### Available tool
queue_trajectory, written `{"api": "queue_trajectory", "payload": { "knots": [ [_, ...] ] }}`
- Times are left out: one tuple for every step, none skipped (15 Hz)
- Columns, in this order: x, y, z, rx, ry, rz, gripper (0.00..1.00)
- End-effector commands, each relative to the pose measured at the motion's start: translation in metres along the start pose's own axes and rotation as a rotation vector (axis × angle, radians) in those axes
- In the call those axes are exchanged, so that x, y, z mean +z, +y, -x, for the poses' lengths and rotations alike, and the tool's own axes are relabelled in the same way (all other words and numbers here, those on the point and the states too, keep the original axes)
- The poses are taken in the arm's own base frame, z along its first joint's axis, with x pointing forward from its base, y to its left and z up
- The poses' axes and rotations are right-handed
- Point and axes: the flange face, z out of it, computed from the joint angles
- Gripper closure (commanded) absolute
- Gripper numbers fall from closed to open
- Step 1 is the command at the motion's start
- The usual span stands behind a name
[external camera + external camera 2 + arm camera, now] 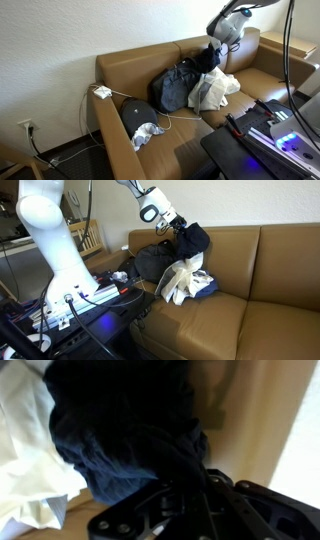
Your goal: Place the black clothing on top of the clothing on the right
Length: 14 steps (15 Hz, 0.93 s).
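Hanging from the gripper [179, 225] is black clothing [193, 240].

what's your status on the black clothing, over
Gripper shut on black clothing, held up over the sofa. White clothing just below, not yet covered. Nothing seen in the way.
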Motion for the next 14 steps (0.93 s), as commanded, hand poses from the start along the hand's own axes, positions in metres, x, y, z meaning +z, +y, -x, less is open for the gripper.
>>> {"api": "queue_trajectory", "payload": {
  "knots": [
    [0.055, 0.006, 0.079, 0.194, -0.106, 0.013, 0.99],
    [0.072, 0.011, 0.101, 0.25, -0.124, 0.015, 0.99],
    [0.084, 0.016, 0.12, 0.302, -0.14, 0.019, 0.99],
    [0.096, 0.024, 0.128, 0.354, -0.145, 0.028, 0.99],
    [0.108, 0.032, 0.124, 0.408, -0.139, 0.026, 0.99],
    [0.118, 0.032, 0.113, 0.452, -0.118, 0.036, 0.94],
    [0.125, 0.038, 0.11, 0.502, -0.098, 0.042, 0.69],
    [0.121, 0.051, 0.099, 0.543, -0.069, 0.071, 0.68],
    [0.115, 0.056, 0.078, 0.548, -0.069, 0.104, 0.64],
    [0.104, 0.052, 0.06, 0.528, -0.069, 0.105, 0.59],
    [0.09, 0.047, 0.045, 0.513, -0.06, 0.104, 0.51],
    [0.071, 0.033, 0.032, 0.488, -0.082, 0.081, 0.44],
    [0.058, 0.019, 0.025, 0.466, -0.093, 0.042, 0.36],
    [0.041, -0.003, 0.021, 0.433, -0.112, -0.017, 0.3]
  ]
}}
